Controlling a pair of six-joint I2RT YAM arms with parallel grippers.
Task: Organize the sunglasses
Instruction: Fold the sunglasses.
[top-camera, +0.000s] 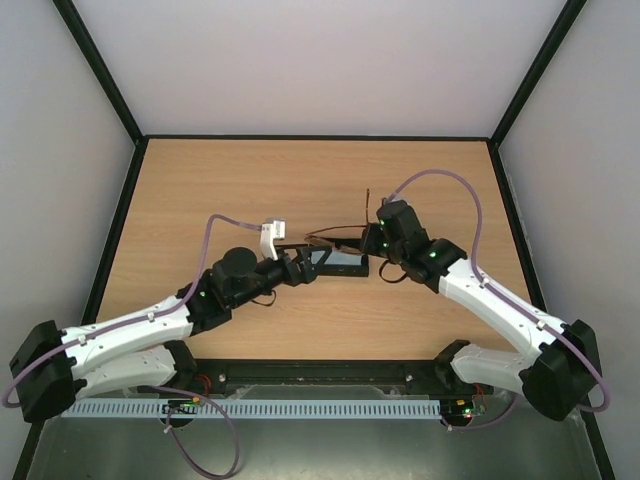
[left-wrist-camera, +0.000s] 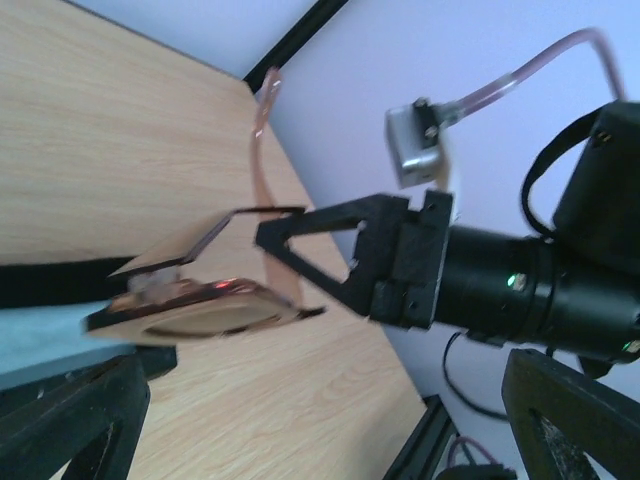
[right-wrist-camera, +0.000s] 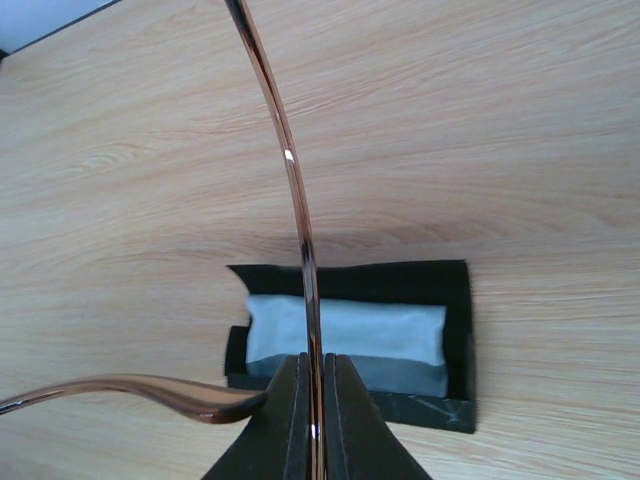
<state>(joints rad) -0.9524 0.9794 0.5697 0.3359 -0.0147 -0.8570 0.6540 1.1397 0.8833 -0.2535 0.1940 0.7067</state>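
Observation:
The brown amber-tinted sunglasses (top-camera: 335, 238) hang in the air just above the open black case (top-camera: 345, 264). My right gripper (top-camera: 378, 243) is shut on one slim temple arm (right-wrist-camera: 300, 220), which runs up between its closed fingers (right-wrist-camera: 292, 420). The other temple arm curves off at the lower left of the right wrist view. A folded light blue cloth (right-wrist-camera: 345, 335) lies inside the case (right-wrist-camera: 455, 300). My left gripper (top-camera: 303, 265) sits at the case's left end with its jaws wide apart and empty. In its wrist view the lenses (left-wrist-camera: 190, 305) float ahead of it.
The wooden table (top-camera: 220, 190) has a black raised rim on all sides and pale walls beyond. The right gripper's black fingers (left-wrist-camera: 330, 250) and cabled wrist fill the right of the left wrist view.

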